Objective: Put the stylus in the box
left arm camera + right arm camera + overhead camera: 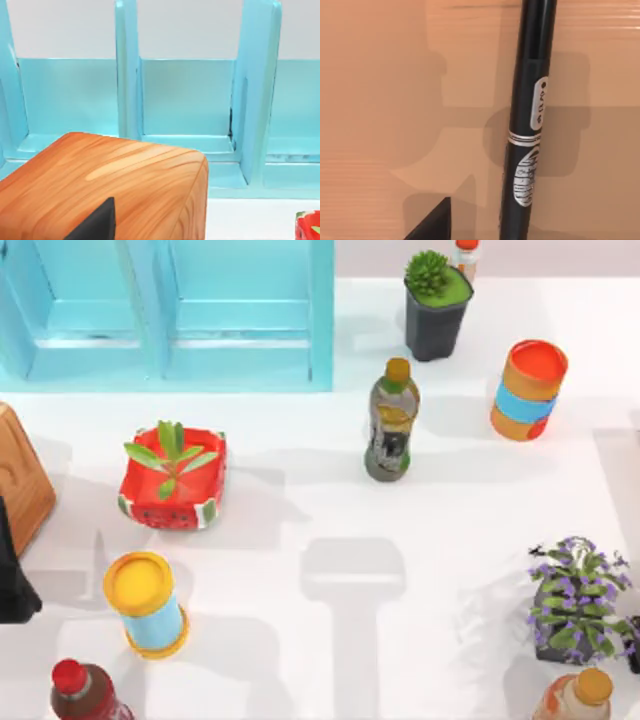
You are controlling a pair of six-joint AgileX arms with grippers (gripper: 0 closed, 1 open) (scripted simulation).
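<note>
The stylus (527,125) shows close up in the right wrist view, a black stick with white markings lying along a tan, wood-grained surface that looks like the box (22,485). That box sits at the table's right side. I cannot tell whether the stylus rests on the wood or hangs just over it. A dark corner of the right gripper (432,222) shows beside it, but whether that gripper is clamped on the stylus or spread apart cannot be told. The left gripper (97,225) hovers near another wooden thing, facing a blue shelf (190,100), and its state is likewise unclear. The placing step seems to be in hand. Next, the stylus must be confirmed inside the box, then the arm lifted away cleanly.
</note>
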